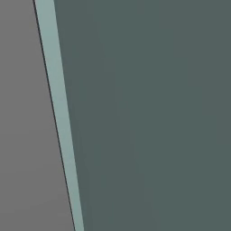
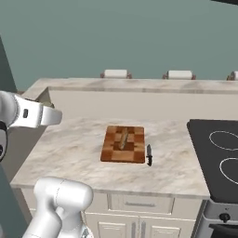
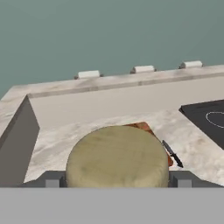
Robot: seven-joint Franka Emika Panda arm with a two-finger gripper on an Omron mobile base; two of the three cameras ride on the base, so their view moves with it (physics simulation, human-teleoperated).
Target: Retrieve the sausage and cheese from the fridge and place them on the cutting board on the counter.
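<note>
The cheese (image 3: 116,155), a pale tan-yellow round chunk, looms large in the hand view between the two fingertips (image 3: 52,180) of my gripper (image 3: 117,180), which is shut on it. Behind it peeks a corner of the cutting board (image 3: 143,127). In the right base view the reddish-brown cutting board (image 2: 114,152) lies on the counter (image 2: 69,148), with the sausage (image 2: 123,138) resting on its far half. My white arm (image 2: 32,115) reaches in from the left, off the counter's left end. A teal surface and its pale edge (image 1: 58,113) stand close up in the left base view.
A black knife (image 2: 148,155) lies just right of the board, also seen in the hand view as the knife (image 3: 173,154). A black stovetop (image 2: 218,153) takes the counter's right end. A raised back ledge (image 2: 139,88) carries white stool tops (image 2: 115,73) behind it.
</note>
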